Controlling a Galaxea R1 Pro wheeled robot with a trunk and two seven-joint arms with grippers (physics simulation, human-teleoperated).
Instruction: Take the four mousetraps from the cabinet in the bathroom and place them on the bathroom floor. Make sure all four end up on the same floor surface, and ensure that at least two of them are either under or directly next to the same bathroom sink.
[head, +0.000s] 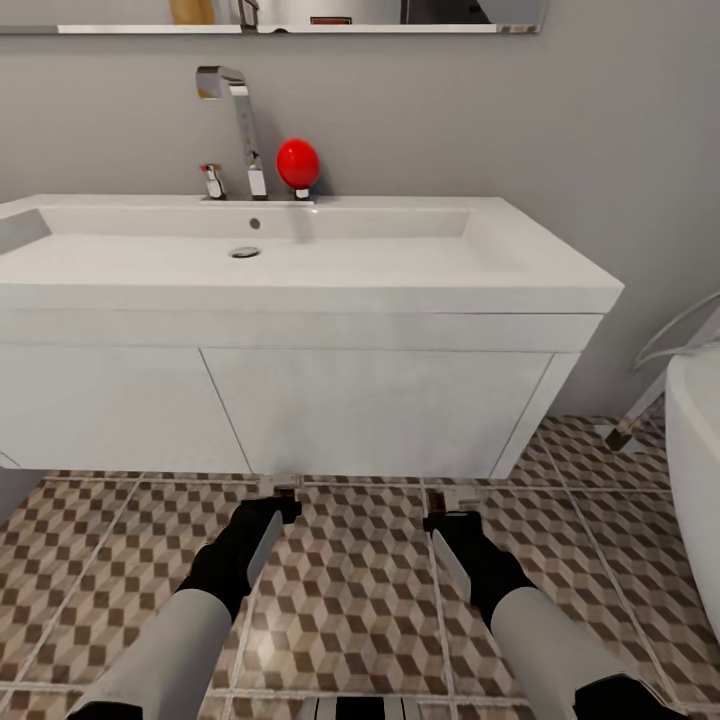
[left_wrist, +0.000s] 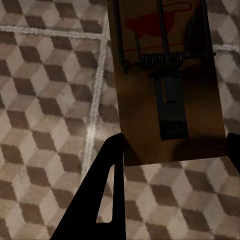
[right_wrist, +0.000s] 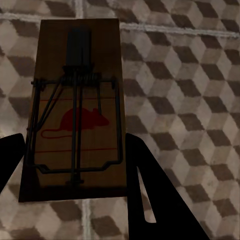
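Cube-patterned brown-and-beige bathroom floor tiles (head: 350, 590) fill the lower frame beneath the white rectangular sink (head: 300, 270). Each claw, left (head: 283, 492) and right (head: 447, 503), grips a flat brown wooden mousetrap (left_wrist: 167, 95) (right_wrist: 75, 110).

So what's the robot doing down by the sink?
It holds a mousetrap in each gripper, low over the tiled bathroom floor in front of the white sink. The left gripper grips one mousetrap, the right gripper grips another mousetrap. Neither looks set down yet.

Home bathroom, white sink (head: 300, 270), bathtub (head: 695, 470), patterned floor tiles (head: 350, 600)
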